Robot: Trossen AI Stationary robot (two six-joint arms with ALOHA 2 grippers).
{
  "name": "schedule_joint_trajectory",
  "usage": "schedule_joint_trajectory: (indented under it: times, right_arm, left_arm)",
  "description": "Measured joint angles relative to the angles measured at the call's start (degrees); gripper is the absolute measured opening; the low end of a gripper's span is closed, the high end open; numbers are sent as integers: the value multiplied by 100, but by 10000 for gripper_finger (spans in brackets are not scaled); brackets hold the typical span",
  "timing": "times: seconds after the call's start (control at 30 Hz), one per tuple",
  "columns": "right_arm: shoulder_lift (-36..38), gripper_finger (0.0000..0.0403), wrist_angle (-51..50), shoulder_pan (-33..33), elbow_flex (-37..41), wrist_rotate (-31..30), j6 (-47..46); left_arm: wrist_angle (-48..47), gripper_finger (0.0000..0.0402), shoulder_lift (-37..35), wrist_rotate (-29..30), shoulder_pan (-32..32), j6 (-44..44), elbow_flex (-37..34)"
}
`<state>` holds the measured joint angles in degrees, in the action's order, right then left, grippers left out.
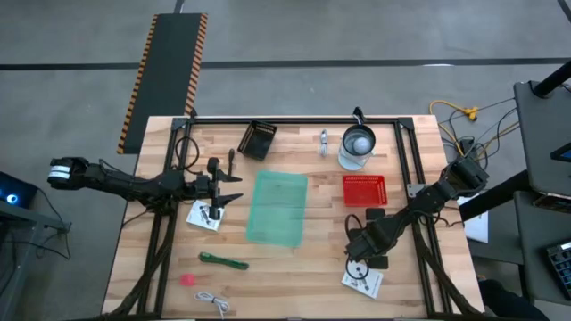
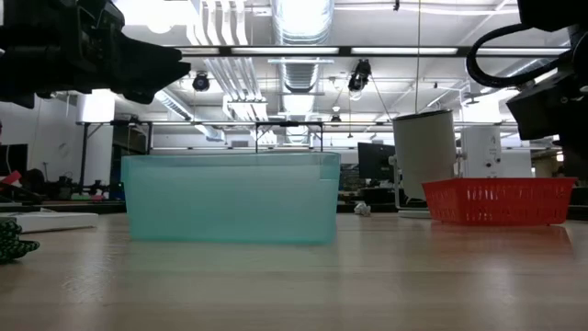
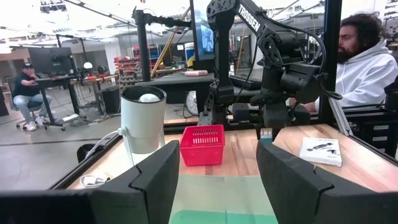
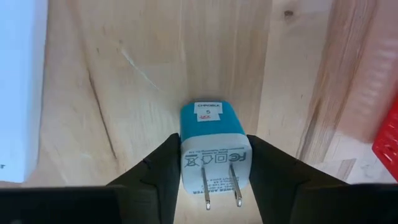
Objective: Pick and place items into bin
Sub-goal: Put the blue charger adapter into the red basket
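So the right gripper [image 4: 213, 177] is low at the lower right of the overhead frame, fingers pinched on a blue-and-white plug charger [image 4: 214, 149] on the wooden table [image 1: 294, 267], beside a white packet [image 1: 363, 282]. Left gripper [image 1: 225, 187] hovers mid-left, fingers apart and empty, over another packet [image 1: 205, 215]. Green bin [image 1: 277, 208] sits center, red basket [image 1: 364, 190] right, with a workshop behind.

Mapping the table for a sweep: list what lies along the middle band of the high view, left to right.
Left gripper → green bin → red basket.
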<state>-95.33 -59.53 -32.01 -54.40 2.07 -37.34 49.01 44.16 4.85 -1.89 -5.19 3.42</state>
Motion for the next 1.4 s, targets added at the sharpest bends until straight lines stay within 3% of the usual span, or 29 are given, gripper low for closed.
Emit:
schedule_joint_trajectory:
  times: [0.5, 0.83, 1.4]
  right_arm:
    - [4, 138, -109, 4, -558, -95, 134]
    - [31, 139, -854, 55, -1230, -760, 495]
    - [220, 140, -1161, 1068, -1547, -960, 1656]
  left_arm:
    - [0, 199, -4, -1, 0, 2, 6]
    - [0, 199, -4, -1, -4, 2, 4]
    - [-2, 199, 3, -1, -2, 4, 7]
